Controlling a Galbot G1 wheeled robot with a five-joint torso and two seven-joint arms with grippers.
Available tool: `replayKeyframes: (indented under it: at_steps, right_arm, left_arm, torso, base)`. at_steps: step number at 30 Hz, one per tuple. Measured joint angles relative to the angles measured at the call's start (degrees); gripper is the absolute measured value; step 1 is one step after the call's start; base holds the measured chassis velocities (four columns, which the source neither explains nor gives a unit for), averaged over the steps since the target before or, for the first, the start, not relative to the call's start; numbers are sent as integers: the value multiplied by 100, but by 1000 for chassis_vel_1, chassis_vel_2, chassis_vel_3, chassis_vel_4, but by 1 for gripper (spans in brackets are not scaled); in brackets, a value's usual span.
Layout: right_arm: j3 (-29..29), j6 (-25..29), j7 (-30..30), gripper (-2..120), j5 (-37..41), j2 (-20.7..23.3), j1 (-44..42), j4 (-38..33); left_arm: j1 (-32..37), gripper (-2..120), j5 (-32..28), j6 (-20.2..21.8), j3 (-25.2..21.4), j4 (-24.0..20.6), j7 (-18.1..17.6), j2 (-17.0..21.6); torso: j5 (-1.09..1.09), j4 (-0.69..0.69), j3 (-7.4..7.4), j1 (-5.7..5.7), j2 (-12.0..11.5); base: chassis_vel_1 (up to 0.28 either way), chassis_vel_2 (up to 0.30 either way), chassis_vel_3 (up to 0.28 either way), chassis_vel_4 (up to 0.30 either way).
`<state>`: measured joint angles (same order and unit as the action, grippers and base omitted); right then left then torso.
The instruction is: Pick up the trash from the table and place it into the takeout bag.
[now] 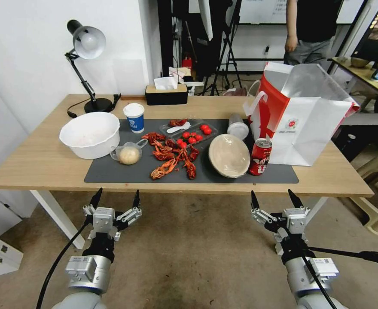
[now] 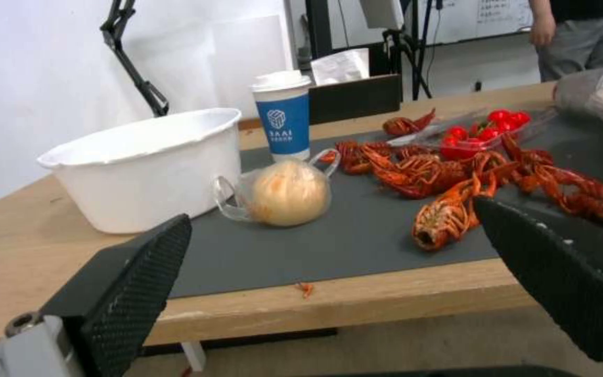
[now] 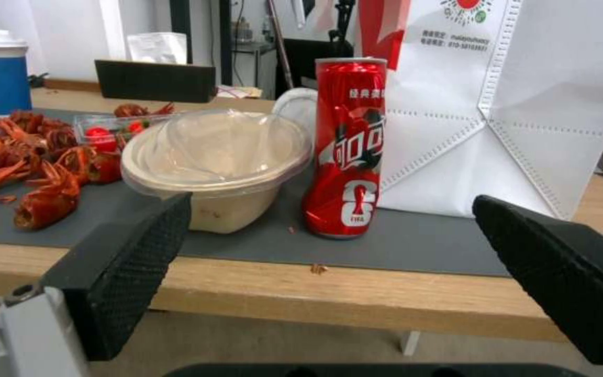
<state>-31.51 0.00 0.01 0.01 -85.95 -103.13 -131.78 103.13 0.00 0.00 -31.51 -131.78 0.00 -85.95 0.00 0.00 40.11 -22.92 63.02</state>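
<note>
- Trash, five pieces, all on the table (image 1: 43,167), none yet bagged by our reading.
- Red soda can (image 1: 260,156): upright near the front right corner of the dark grey mat (image 1: 223,177), just beside the takeout bag (image 1: 309,124); we judge it the shortest carry.
- Beige shallow oval bowl (image 1: 229,155): tilted on the mat, just left of the can, a clear lid resting in it.
- Clear white-lidded cup (image 1: 238,127): behind the bowl, lying against the bag's red side.
- Blue-and-white lidded paper cup (image 1: 134,117): upright at the mat's back left corner.
- Small clear handled cup (image 1: 128,153) with beige ball: on the mat's left part, just beside a white tub (image 1: 90,135).
- Crayfish (image 1: 172,156) and a tomato tray (image 1: 193,134): mid-mat.
- Takeout bag: upright at the table's right end, mouth open upward, ready to receive.
- Left gripper (image 1: 115,199): hangs before the front edge, a little above table height, fingers spread wide, holding nothing; we see it facing the handled cup.
- Right gripper (image 1: 273,200): likewise before the front edge, spread wide, empty, facing the can and bowl.
</note>
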Motion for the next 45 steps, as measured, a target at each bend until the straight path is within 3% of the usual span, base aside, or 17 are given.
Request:
replayKeyframes:
  at_steps: [21, 24, 26, 30, 31, 32, 45]
  right_arm:
    - [-3, -29, -6, 100, 22, 5, 1, -10]
    - [-56, -221, -59, 100, 162, 45, 13, -86]
    - [-204, -714, -203, 100, 517, 149, 51, -299]
    - [-312, -1084, -313, 100, 787, 227, 79, -458]
    - [-352, -1166, -337, 100, 852, 255, 88, -515]
    - [-411, -1390, -382, 100, 1009, 307, 126, -577]
    - [-507, -1609, -447, 100, 1149, 359, 179, -640]
  left_arm:
    - [-6, 100, -37, 28, 17, -5, -24, 3]
    - [-47, 100, -260, 234, 151, -116, -187, 31]
    - [-153, 100, -766, 699, 465, -387, -554, 93]
    - [-219, 100, -1071, 969, 667, -563, -759, 131]
    - [-225, 100, -1142, 1032, 689, -579, -813, 141]
    - [-273, 100, -1395, 1216, 823, -692, -937, 181]
    - [-275, 100, -1469, 1278, 830, -686, -922, 262]
  torso:
    - [0, 0, 0, 0, 0]
    - [0, 1, 0, 0, 0]
    - [0, 0, 0, 0, 0]
    - [2, -2, 0, 0, 0]
    - [-2, 3, 0, 0, 0]
    - [3, -2, 0, 0, 0]
    - [0, 0, 0, 0, 0]
  base:
    - [0, 0, 0, 0]
    - [0, 0, 0, 0]
    - [0, 0, 0, 0]
    - [0, 0, 0, 0]
    - [0, 0, 0, 0]
    - [0, 0, 0, 0]
    - [0, 0, 0, 0]
